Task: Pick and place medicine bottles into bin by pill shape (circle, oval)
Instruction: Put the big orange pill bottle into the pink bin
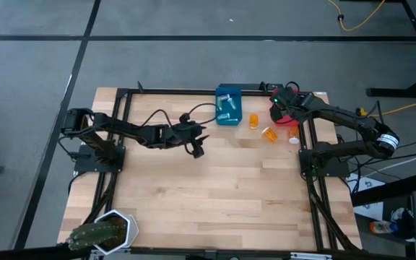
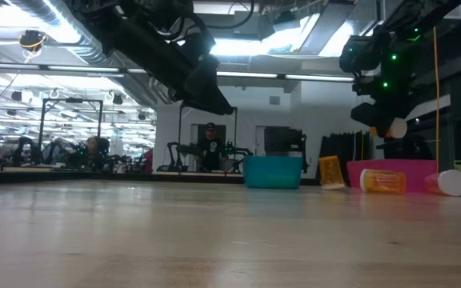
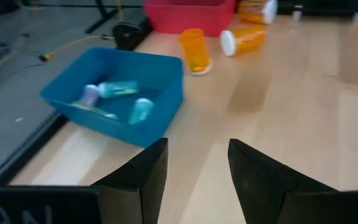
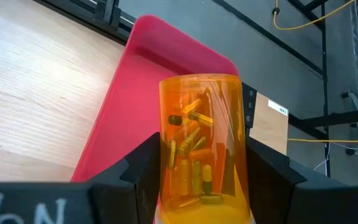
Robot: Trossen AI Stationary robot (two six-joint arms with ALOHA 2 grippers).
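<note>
My right gripper (image 1: pixel 283 102) is shut on an orange pill bottle (image 4: pixel 201 143) holding oval capsules, above the red bin (image 4: pixel 154 81) at the table's far right. My left gripper (image 3: pixel 197 168) is open and empty, above the table near the blue bin (image 3: pixel 114 93). That bin holds two teal bottles (image 3: pixel 120 89) and a purple one lying on its floor. Three more orange bottles are on the table between the bins: one (image 3: pixel 194 50) stands on its pale cap, and two (image 3: pixel 244 39) lie on their sides. My right gripper pinches the orange bottle's side wall (image 4: pixel 166 165) between its two fingers, one on each side. The bottle's length runs along the fingers, with its pale cap end (image 2: pixel 396 126) at the gripper's side. It is lifted clear, above the red bin.
A dark metal frame (image 1: pixel 121 108) runs along the table's far, left and right edges. A white hexagonal object with a green thing in it (image 1: pixel 110 227) sits at the near left corner. Bare wood (image 1: pixel 215 188) fills the middle and near side.
</note>
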